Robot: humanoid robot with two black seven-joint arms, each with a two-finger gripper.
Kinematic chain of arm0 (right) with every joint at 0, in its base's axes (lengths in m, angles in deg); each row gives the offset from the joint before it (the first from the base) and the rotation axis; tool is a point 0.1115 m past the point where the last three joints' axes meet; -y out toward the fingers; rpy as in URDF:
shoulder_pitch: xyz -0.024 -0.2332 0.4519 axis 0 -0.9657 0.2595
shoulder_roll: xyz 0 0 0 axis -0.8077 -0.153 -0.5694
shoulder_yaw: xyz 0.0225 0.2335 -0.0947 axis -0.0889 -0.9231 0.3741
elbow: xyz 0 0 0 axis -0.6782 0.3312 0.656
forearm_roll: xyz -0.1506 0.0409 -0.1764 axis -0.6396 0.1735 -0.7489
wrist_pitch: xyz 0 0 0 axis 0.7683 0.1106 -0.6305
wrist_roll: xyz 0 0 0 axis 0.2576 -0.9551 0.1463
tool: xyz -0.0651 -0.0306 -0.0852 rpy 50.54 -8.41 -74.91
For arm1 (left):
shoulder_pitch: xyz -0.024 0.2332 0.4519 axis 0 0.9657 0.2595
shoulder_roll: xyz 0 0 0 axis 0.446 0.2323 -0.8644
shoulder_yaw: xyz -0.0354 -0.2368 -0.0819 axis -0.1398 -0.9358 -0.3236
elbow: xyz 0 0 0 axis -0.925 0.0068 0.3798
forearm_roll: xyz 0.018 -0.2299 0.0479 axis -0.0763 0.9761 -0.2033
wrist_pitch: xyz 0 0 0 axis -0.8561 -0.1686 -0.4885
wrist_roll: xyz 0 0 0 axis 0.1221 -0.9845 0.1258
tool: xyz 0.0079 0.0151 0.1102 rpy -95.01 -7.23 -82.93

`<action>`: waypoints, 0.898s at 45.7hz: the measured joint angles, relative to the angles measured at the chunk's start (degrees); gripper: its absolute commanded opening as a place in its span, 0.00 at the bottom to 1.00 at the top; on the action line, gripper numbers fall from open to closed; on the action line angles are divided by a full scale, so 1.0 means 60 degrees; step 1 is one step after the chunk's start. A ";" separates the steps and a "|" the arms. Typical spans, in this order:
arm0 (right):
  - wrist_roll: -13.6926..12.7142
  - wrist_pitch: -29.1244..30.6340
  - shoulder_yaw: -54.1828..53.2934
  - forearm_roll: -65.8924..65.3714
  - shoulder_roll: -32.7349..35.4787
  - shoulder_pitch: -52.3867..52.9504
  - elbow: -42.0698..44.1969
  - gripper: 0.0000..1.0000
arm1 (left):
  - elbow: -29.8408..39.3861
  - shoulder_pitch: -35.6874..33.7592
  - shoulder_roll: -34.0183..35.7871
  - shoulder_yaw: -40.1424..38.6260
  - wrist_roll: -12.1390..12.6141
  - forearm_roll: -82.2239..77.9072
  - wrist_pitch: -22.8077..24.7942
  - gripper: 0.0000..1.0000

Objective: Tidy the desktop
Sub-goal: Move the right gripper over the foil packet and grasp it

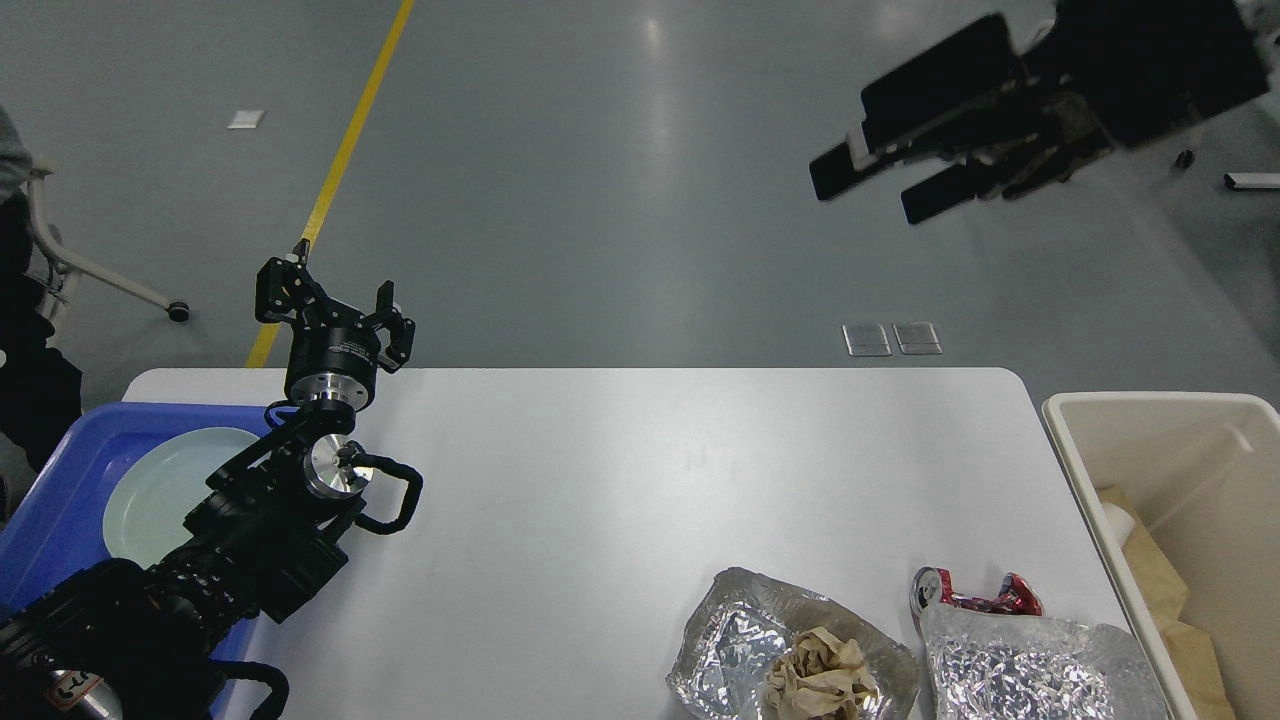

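Note:
The white desktop (600, 480) fills the middle of the head view. At its front right lie a crumpled foil tray (735, 635) with a brown paper wad (822, 675) in it, a foil bag (1030, 670), and a crushed red can (965, 598). My left gripper (335, 300) is open and empty, held above the table's far left edge. My right gripper (870, 185) is open and empty, high in the upper right, well above and beyond the table.
A blue tray (60, 480) holding a pale green plate (165, 490) sits at the left edge, partly under my left arm. A cream bin (1150, 410) with brown paper inside stands at the right. A wheeled chair stands on the floor at far left.

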 measured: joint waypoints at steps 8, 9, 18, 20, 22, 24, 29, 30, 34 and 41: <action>-0.0001 -0.0430 0.0000 -0.1869 -0.0400 -0.1930 0.0151 1.00 | 0.0000 0.0000 0.0000 -0.0001 0.0000 0.0000 0.0000 1.00; -0.0001 -0.0621 0.0000 -0.2092 -0.0481 -0.2178 0.0168 1.00 | 0.0000 0.0000 0.0000 -0.0001 0.0000 0.0000 0.0000 1.00; 0.0014 -0.2260 -0.0031 -0.3101 -0.1490 -0.4202 0.0155 1.00 | 0.0000 0.0000 0.0000 0.0000 0.0000 0.0009 0.0000 1.00; 0.0014 -0.2552 -0.0034 -0.3140 -0.1683 -0.4524 0.0154 1.00 | 0.0000 0.0000 0.0000 -0.0001 0.0000 0.0009 0.0000 1.00; 0.0014 -0.2876 -0.0037 -0.3162 -0.1886 -0.4845 0.0164 1.00 | 0.0000 0.0000 0.0000 -0.0001 0.0000 0.0010 0.0000 1.00; 0.0014 -0.3152 -0.0038 -0.3178 -0.2075 -0.5101 0.0192 1.00 | 0.0000 0.0000 0.0000 -0.0001 0.0000 0.0010 0.0000 1.00; 0.0014 -0.3853 -0.0033 -0.3203 -0.2715 -0.5847 0.0327 1.00 | 0.0000 0.0000 0.0000 -0.0001 0.0000 0.0010 0.0000 1.00; 0.0014 -0.4008 -0.0029 -0.3206 -0.2873 -0.6033 0.0388 1.00 | 0.0000 0.0000 0.0000 -0.0001 0.0000 0.0009 0.0000 1.00; 0.0014 -0.4539 -0.0013 -0.3222 -0.3439 -0.6659 0.0732 1.00 | 0.0000 0.0000 0.0000 -0.0001 0.0000 0.0010 0.0000 1.00; 0.0014 -0.5323 0.0040 -0.3265 -0.4308 -0.7735 0.1606 1.00 | 0.0000 0.0000 0.0000 -0.0001 0.0000 0.0012 0.0000 1.00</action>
